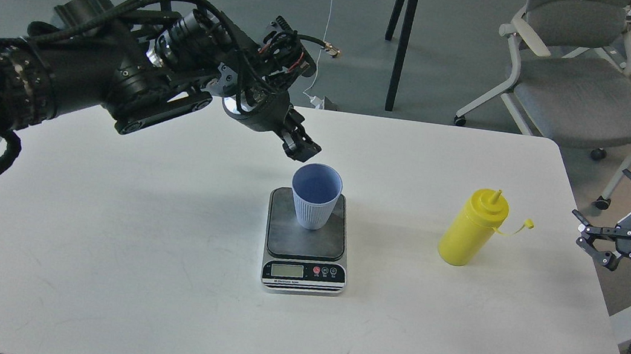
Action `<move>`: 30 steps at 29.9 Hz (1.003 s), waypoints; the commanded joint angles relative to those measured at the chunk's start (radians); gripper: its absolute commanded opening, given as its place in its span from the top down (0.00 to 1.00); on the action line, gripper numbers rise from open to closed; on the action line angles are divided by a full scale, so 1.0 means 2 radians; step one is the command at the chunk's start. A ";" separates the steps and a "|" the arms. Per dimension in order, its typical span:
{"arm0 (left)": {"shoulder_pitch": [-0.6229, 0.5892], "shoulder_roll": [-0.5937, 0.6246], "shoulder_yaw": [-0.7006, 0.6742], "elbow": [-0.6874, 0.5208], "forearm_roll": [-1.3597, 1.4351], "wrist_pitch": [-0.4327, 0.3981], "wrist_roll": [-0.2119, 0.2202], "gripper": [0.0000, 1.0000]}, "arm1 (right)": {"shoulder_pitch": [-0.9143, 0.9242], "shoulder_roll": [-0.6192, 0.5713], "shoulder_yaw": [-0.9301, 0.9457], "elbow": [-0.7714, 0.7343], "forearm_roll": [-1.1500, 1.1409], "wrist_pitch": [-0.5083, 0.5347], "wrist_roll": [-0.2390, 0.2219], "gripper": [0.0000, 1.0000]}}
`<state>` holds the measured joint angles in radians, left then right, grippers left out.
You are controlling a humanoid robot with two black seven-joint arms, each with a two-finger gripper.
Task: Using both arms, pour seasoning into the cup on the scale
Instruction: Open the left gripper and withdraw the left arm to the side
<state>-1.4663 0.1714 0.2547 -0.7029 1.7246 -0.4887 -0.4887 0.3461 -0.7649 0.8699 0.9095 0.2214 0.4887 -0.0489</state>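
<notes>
The light blue ribbed cup [316, 196] stands upright on the dark platform of the scale [306, 249] at mid-table. My left gripper [301, 148] hangs just above and behind the cup's left rim, apart from it. Its dark fingers cannot be told apart. The yellow squeeze bottle [472, 228] stands upright to the right of the scale, with its tethered cap hanging off to the right. My right gripper [605, 208] is open and empty beyond the table's right edge, to the right of the bottle.
The white table [159, 254] carries only the scale, the cup and the bottle. Grey office chairs [583, 90] stand behind the table's right corner. The black legs of a stand [404, 36] rise behind the table.
</notes>
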 commanded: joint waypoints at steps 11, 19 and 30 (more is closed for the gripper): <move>-0.019 0.088 -0.006 0.062 -0.270 0.000 0.000 0.10 | 0.024 -0.029 -0.009 0.003 -0.009 0.000 -0.006 0.01; 0.008 0.167 -0.010 0.062 -0.403 0.000 0.000 0.06 | 0.053 -0.029 -0.009 0.004 -0.013 0.000 -0.005 0.01; 0.113 0.226 -0.138 0.056 -0.465 0.000 0.000 0.03 | 0.059 -0.028 -0.011 -0.002 -0.014 0.000 -0.005 0.02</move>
<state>-1.2927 0.6026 0.0697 -0.5901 0.7962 -0.4887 -0.4887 0.4661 -0.8219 0.8491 0.9050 0.1933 0.4887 -0.0599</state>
